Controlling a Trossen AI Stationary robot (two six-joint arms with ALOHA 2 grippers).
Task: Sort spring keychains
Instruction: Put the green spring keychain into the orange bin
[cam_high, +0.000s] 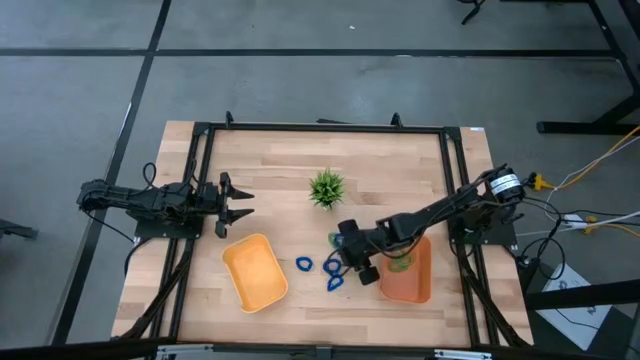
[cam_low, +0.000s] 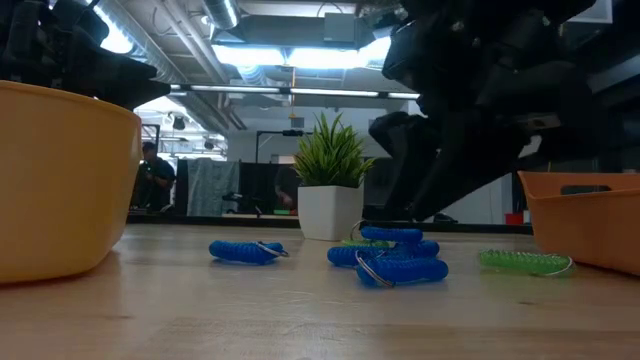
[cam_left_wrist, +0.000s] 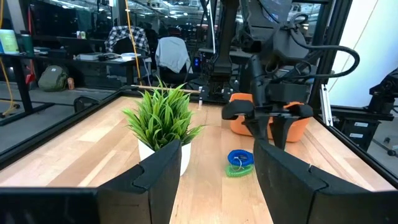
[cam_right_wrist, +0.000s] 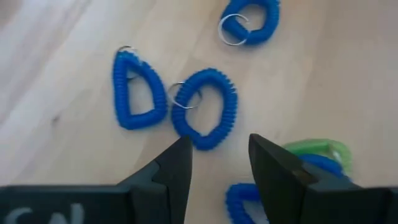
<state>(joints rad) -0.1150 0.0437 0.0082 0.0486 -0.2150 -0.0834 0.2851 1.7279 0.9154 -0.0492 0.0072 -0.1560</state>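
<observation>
1. The landmark is the small spiky green artificial plant in a white pot (cam_high: 326, 188), standing on the light wooden table (cam_high: 280, 160) toward its far middle.
2. Nearer the front edge than the plant lie the spring keychains, small coiled loops of dark blue and light green plastic with metal rings.
3. One dark blue coiled keychain (cam_high: 304, 264) lies alone, in front of the plant and slightly left of it.
4. A cluster of dark blue keychains (cam_high: 334, 274) lies in front of the plant and slightly right; two of them sit side by side under the right wrist camera (cam_right_wrist: 204, 109).
5. A light green coiled keychain (cam_right_wrist: 317, 149) lies against another blue one at the edge of that cluster.
6. The right gripper (cam_high: 356, 262) hangs just above the cluster, in front and to the right of the plant, its fingers (cam_right_wrist: 174, 163) apart with nothing between them.
7. The rounded yellow-orange tray (cam_high: 254, 271) sits in front and to the left of the plant.
8. The darker orange tray (cam_high: 414, 283) sits in front and to the right of the plant, partly under the right arm.
9. The left gripper (cam_high: 243, 203) waits to the left of the plant, jaws wide and empty.
</observation>
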